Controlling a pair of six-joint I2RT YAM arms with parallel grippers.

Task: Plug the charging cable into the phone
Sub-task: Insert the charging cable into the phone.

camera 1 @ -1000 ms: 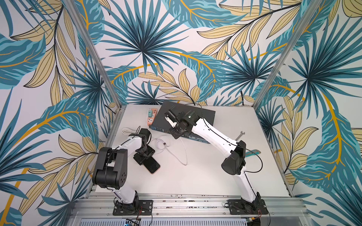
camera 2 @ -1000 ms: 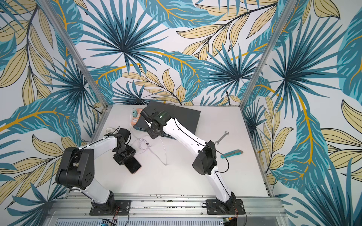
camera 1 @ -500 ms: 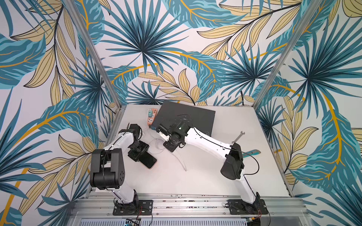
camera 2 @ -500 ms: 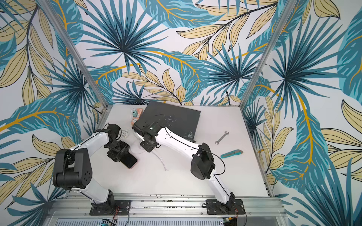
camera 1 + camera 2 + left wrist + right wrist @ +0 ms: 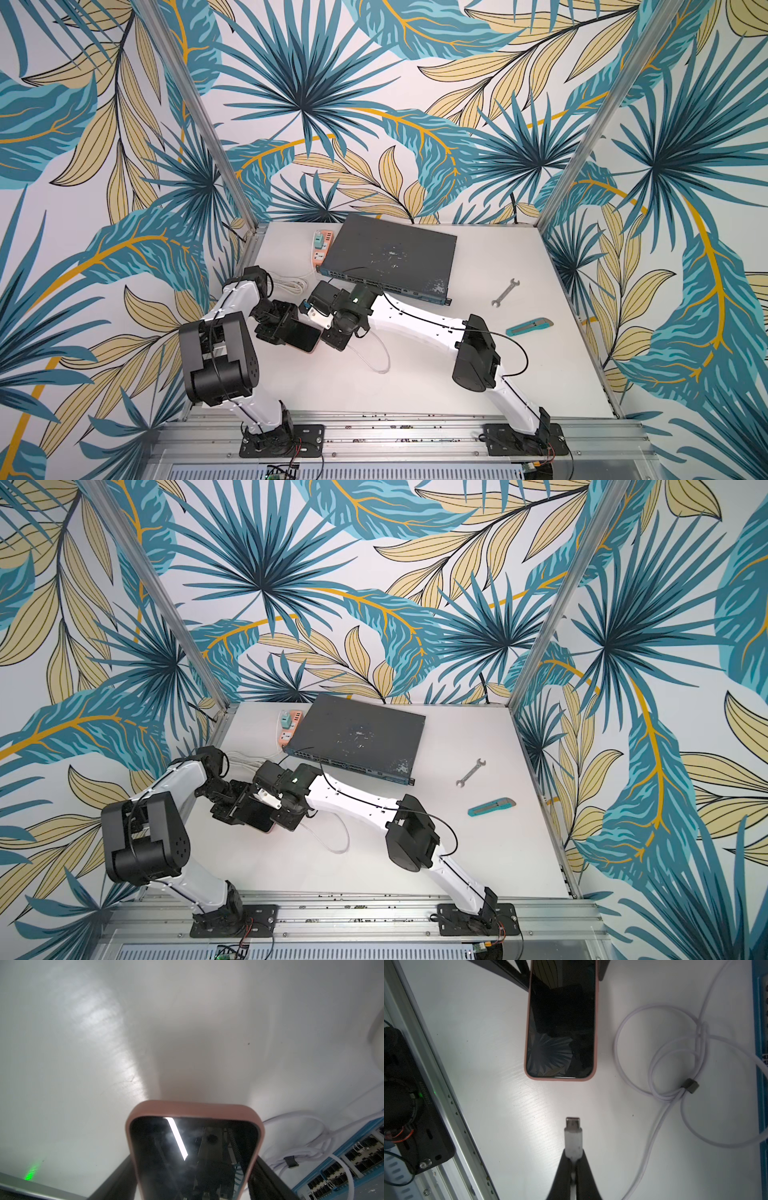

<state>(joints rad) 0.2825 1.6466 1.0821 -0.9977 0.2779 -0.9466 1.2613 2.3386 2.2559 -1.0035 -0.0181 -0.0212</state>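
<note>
**Phone held on the left, connector lined up just short of it**

The phone [image 5: 302,336] is held screen-up just above the white surface [image 5: 415,386] — I see my left end effector [image 5: 277,330] clamped across its sides, jaws set wide on the pink rim. In the left wrist view the phone [image 5: 194,1153] juts out between the dark fingers [image 5: 268,1180].

Just right of it my right end effector [image 5: 573,1157] is pressed together on the charging cable [image 5: 660,1076], pinching it behind the white connector [image 5: 572,1136]. The metal tip points at the phone's near short edge [image 5: 560,1078] but stands apart from it, not inserted. The cable's looped bundle, tied by a dark band [image 5: 690,1085], rests beside the phone.

Further right sit the dark network switch [image 5: 390,255], a wrench [image 5: 505,292] and a teal utility knife [image 5: 528,326].
</note>
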